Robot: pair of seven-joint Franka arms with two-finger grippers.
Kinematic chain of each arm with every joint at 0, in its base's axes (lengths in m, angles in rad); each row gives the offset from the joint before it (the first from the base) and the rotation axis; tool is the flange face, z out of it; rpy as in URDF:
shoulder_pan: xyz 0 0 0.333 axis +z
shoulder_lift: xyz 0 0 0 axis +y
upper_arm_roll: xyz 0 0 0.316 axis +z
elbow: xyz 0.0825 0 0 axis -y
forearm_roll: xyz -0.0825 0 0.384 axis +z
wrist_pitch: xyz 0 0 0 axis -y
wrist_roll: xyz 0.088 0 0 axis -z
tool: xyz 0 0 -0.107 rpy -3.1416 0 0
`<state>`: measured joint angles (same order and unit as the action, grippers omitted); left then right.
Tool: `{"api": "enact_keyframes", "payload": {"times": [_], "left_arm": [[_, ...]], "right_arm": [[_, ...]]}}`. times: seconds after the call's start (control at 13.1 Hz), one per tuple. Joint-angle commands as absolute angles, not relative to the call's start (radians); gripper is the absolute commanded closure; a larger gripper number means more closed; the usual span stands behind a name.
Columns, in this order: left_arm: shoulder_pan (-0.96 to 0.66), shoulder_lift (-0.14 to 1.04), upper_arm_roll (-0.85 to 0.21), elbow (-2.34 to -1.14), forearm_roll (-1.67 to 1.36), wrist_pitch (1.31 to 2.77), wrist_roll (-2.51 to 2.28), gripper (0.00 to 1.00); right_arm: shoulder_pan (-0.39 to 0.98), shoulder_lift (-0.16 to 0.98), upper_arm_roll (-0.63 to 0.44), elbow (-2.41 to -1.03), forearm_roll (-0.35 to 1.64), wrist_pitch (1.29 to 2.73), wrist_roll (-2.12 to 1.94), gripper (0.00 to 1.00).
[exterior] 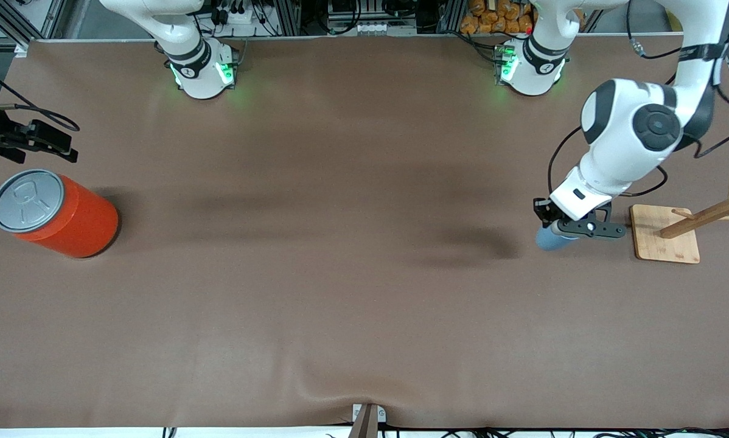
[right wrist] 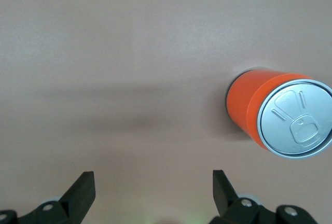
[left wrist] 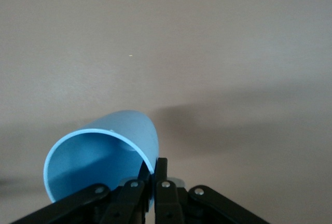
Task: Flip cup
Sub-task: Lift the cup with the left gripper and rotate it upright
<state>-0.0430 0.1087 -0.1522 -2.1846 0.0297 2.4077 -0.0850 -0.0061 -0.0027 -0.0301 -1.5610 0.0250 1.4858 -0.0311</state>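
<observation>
Surface: a brown table [exterior: 340, 274] carrying two Franka arms.
Left gripper [left wrist: 154, 175]: fingers clenched on the rim of the cup [left wrist: 104, 156], one inside and one outside the wall.
Cup: light blue, tilted, at the left arm's end of the table, just beside a wooden stand [exterior: 667, 233].
Right gripper [right wrist: 153, 193]: fingers spread, holding nothing, waiting near the upright orange can [exterior: 57, 213].

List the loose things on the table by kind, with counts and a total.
Cups: 1, the blue cup, pinched at its rim by the left gripper.
Cans: 1, the orange can, standing at the right arm's end, under the open right gripper.
Wooden racks: 1, the wooden rack, beside the cup.
Total: 3
</observation>
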Motion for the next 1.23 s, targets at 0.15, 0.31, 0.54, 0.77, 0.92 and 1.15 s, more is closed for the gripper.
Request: {"api": "enact_keyframes", "payload": {"times": [0.15,0.31,0.54,0.77,0.92,1.15], "left_arm": [[-0.005,0.147,-0.172,-2.299,0.071,2.517,-0.103,1.0],[0.0,0.192,-0.172,-2.307,0.071,2.542,-0.103,1.0],[0.002,0.21,-0.17,-2.299,0.072,2.54,-0.097,0.71],[0.017,0.204,-0.172,-2.278,0.072,2.533,-0.084,0.0],[0.017,0.172,-0.173,-2.215,0.074,2.417,-0.083,0.0],[0.009,0.153,-0.196,-1.98,0.064,2.084,-0.081,0.0]], "right_arm": [[-0.003,-0.015,-0.026,-1.575,0.043,1.512,-0.018,0.0],[-0.005,-0.015,-0.028,-1.577,0.043,1.532,-0.018,0.0],[-0.006,-0.017,-0.026,-1.575,0.043,1.534,-0.018,0.0],[-0.006,-0.018,-0.026,-1.578,0.044,1.531,-0.018,0.0],[-0.006,-0.018,-0.026,-1.58,0.057,1.529,-0.015,0.0],[-0.006,-0.018,-0.028,-1.58,0.072,1.517,-0.003,0.0]]}}
